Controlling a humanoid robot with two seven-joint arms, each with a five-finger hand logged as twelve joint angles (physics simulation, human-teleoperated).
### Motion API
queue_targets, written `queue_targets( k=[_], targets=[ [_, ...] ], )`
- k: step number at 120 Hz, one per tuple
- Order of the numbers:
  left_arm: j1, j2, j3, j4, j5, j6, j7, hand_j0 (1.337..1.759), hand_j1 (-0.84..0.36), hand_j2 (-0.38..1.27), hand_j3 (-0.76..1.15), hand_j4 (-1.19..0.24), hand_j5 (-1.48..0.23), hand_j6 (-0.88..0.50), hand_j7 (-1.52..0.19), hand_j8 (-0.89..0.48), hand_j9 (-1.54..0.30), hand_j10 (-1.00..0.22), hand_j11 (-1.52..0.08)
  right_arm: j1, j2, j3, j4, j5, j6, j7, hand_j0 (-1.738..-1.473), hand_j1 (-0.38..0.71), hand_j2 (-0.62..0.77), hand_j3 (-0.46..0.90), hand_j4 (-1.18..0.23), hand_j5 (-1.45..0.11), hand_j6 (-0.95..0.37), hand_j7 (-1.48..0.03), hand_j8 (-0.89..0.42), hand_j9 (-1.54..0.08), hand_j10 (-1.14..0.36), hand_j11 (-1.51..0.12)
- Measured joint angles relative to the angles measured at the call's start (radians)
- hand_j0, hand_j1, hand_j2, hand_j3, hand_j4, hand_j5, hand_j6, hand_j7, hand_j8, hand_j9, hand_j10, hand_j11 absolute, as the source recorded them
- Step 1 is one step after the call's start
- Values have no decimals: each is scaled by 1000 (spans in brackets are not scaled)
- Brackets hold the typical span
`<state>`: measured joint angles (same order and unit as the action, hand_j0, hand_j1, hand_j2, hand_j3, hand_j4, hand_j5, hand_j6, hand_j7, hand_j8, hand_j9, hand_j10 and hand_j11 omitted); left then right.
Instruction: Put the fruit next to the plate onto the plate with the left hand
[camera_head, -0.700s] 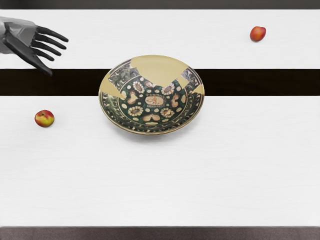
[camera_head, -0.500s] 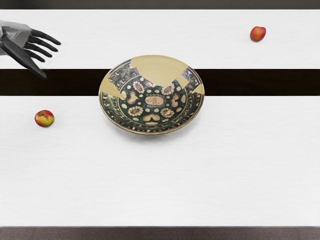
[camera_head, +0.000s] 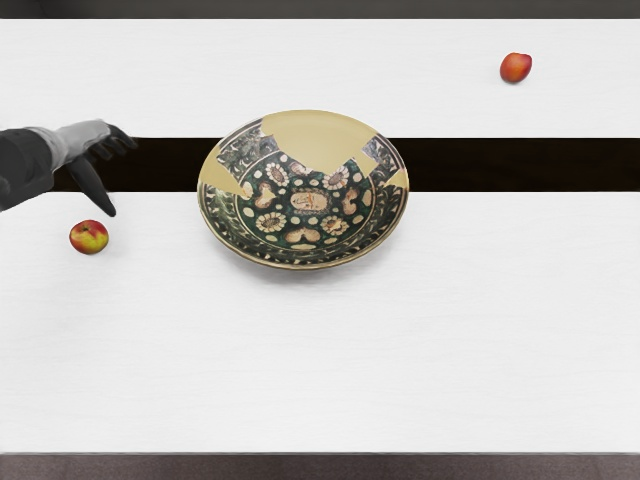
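Observation:
A red and yellow fruit (camera_head: 89, 237) lies on the white table, left of the plate (camera_head: 225, 215). The plate is wide, with a dark green floral pattern and a yellow patch at its far side. My left hand (camera_head: 102, 160) comes in from the left edge and hovers just above and behind the fruit, apart from it. Its thumb points down toward the fruit and its fingers are loosely spread, holding nothing. A second red fruit (camera_head: 516, 67) sits far off at the back right. The right arm is out of view.
A dark band (camera_head: 520, 164) runs across the table behind the plate's middle. White table surface (camera_head: 330, 350) stretches in front of the plate to the near edge.
My left hand has dropped from the back left corner down toward the fruit and turned, so its fingers now point right and its thumb down. The fruits and plate have not moved.

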<state>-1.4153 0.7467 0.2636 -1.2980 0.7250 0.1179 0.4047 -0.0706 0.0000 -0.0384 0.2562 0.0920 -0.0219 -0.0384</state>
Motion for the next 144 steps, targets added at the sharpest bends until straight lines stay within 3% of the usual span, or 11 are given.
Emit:
queue_targets(
  k=[28,64,144],
  targets=[
    [4,-29,172,-45,4,164,-5,1658,4,61,0,-293,-377,-294,-377,-294,-377,-293,-377,0,0,0,0,0,0,0,-1658,-312,-6,0,-31,-40,-31,-40,-31,-40,-31,-40],
    [20,23,211,-128,7,198,-6,1658,-15,64,0,-308,-397,-309,-397,-309,-397,-308,-397,0,0,0,0,0,0,0,-1658,-312,-6,0,-31,-40,-31,-40,-31,-40,-31,-40],
    [70,-24,221,-29,11,220,-21,1658,-63,72,0,-347,-449,-348,-449,-348,-449,-347,-449,0,0,0,0,0,0,0,-1658,-312,-6,0,-31,-40,-31,-40,-31,-40,-31,-40]
  ],
)
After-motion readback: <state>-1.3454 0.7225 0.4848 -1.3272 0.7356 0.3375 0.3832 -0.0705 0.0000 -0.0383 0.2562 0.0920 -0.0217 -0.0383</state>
